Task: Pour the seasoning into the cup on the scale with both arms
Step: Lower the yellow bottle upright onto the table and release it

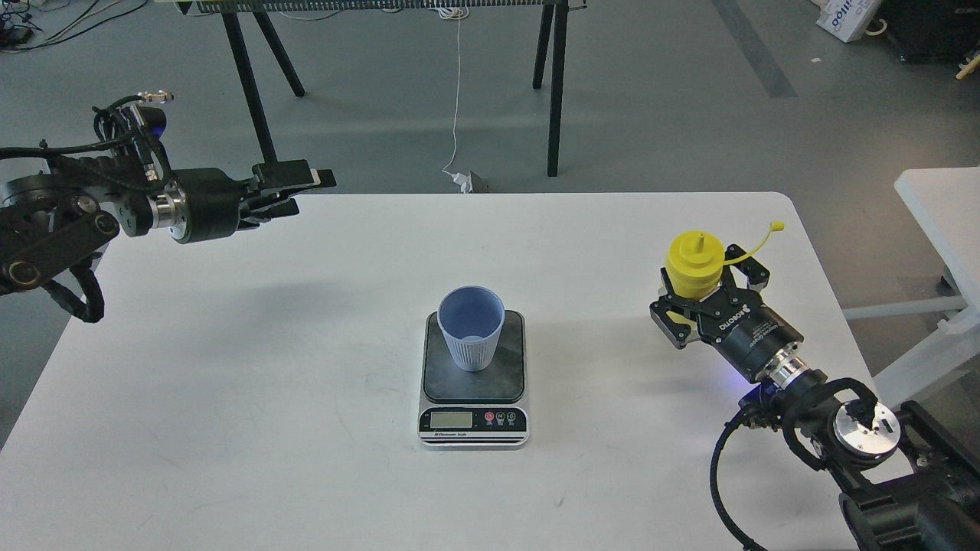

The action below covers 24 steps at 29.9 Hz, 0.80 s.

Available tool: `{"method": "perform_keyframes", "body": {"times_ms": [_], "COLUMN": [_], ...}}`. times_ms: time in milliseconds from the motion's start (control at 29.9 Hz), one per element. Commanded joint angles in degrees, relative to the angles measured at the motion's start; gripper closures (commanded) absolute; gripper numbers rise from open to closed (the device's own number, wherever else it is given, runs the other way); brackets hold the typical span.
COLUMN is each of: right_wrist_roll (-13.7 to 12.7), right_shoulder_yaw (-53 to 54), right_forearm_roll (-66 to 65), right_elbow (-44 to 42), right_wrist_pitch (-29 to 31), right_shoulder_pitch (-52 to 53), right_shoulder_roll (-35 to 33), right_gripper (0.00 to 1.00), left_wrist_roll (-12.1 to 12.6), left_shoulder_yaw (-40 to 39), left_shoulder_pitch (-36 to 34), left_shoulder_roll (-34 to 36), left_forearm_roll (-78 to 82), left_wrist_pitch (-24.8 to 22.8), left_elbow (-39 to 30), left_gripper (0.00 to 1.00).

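The light blue-grey ribbed cup (471, 327) stands upright on the scale (474, 386) at the table's middle. My right gripper (698, 295) is shut on the yellow seasoning bottle (694, 264), which is held upright above the table's right side, cap strap (758, 239) hanging open to the right. My left gripper (306, 184) hovers at the table's far left corner, fingers wide open and empty, well apart from the cup.
The white table (306, 398) carries only the scale and cup. Black trestle legs (253, 84) stand behind the table's far edge. A second white table (942, 207) is at the right.
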Motion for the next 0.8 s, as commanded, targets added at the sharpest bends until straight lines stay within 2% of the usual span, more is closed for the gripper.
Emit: {"method": "perform_keyframes", "body": {"times_ms": [0,334,468,535,635,769], "right_wrist_roll": [0.1,0.5,0.9,1.0,1.0,0.9], "right_shoulder_yaw": [-0.9,-3.0,-3.9,-3.9,-3.9,-3.9], "right_forearm_roll": [0.0,0.0,0.0,0.0,0.0,0.0], "right_elbow": [-0.5,-0.5,-0.5,-0.4,-0.3,-0.1], "right_wrist_pitch": [0.0,0.0,0.0,0.0,0.0,0.0], "right_shoulder_pitch": [-1.2,-1.8,-1.7,-1.7,-1.7,-1.9], "right_shoulder_roll": [0.1,1.4,1.6,1.6,1.6,1.5], "right_gripper": [0.97,0.90,0.78,0.65,0.30,0.04], "left_wrist_roll": [0.0,0.0,0.0,0.0,0.0,0.0], "left_shoulder_yaw": [0.1,0.0,0.1,0.1,0.1,0.1], "left_shoulder_pitch": [0.0,0.3,0.4,0.4,0.4,0.4], "left_shoulder_roll": [0.0,0.0,0.1,0.1,0.0,0.0], "left_forearm_roll": [0.0,0.0,0.0,0.0,0.0,-0.1], "left_wrist_pitch": [0.0,0.0,0.0,0.0,0.0,0.0], "left_elbow": [0.0,-0.1,0.0,0.0,0.0,0.0], "left_gripper": [0.01,0.01,0.01,0.01,0.01,0.01]}}
